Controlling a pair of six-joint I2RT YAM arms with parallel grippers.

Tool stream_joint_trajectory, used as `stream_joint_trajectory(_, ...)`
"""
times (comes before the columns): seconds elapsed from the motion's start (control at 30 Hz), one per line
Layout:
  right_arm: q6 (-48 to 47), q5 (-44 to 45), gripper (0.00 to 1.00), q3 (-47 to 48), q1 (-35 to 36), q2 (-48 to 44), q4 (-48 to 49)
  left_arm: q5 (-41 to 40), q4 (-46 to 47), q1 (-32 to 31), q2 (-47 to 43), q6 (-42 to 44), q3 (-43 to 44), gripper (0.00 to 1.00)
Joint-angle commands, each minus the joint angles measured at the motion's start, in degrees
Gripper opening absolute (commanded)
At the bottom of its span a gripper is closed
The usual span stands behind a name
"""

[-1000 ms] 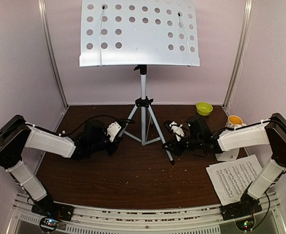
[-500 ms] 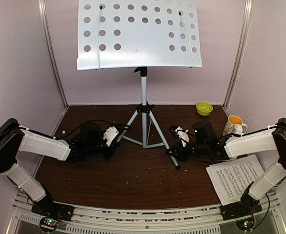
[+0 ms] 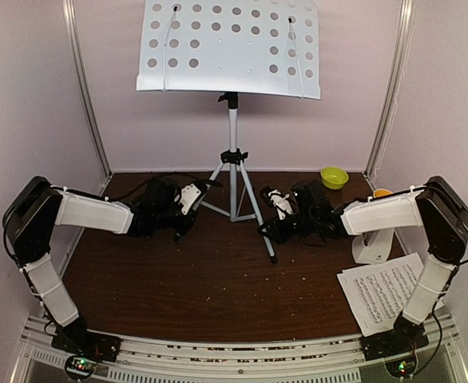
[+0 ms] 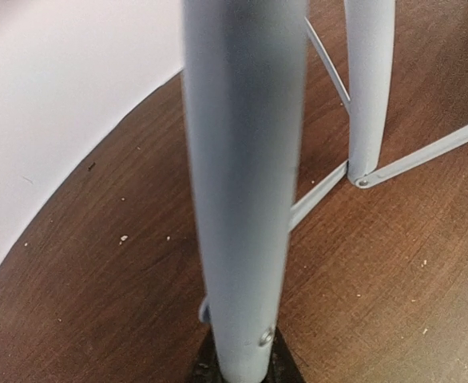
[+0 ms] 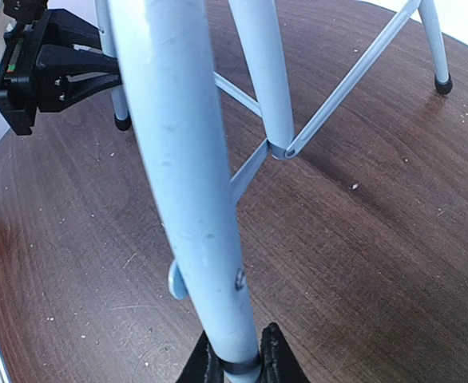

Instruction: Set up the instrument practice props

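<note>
The tall silver tripod music stand [image 3: 233, 155] stands at the back middle, with its white perforated desk [image 3: 230, 46] on top. My left gripper [image 3: 188, 209] is shut on the stand's left leg [image 4: 242, 199], which fills the left wrist view. My right gripper [image 3: 267, 226] is shut on the right leg [image 5: 194, 175], near its black foot band. The sheet-music pages [image 3: 386, 291] lie flat at the front right. A white pyramid shape [image 3: 370, 247], probably the metronome, is partly hidden behind my right arm.
A yellow-green bowl [image 3: 334, 176] sits at the back right. The orange-lined mug [image 3: 382, 192] peeks out behind my right arm. Pink walls and metal frame posts close in the back and sides. My left gripper also shows in the right wrist view [image 5: 34, 68].
Both grippers, still holding the legs, drew the stand nearer, then pushed it toward the back wall. The desk has shifted back.
</note>
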Motion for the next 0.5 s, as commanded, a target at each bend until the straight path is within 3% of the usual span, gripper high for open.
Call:
stream_joint_trajectory(0.0,4.05,4.19,0.0,-2.04,-1.58,-0.42,-4.54,1.64,1.86,-0.37,-2.12,0.68,-0.9,0.0)
stream_joint_trajectory(0.3,6.9,3.51,0.0,-13.54,-1.85,-6.33,-2.18,1.44,-1.95,0.21,-4.19,2.61,-3.7,0.0)
stream_joint_trajectory(0.47,6.99,3.89,0.0,-17.46,-1.91,-9.16,-3.14,3.1,-0.46,1.38,-9.11,2.14,-10.31,0.0)
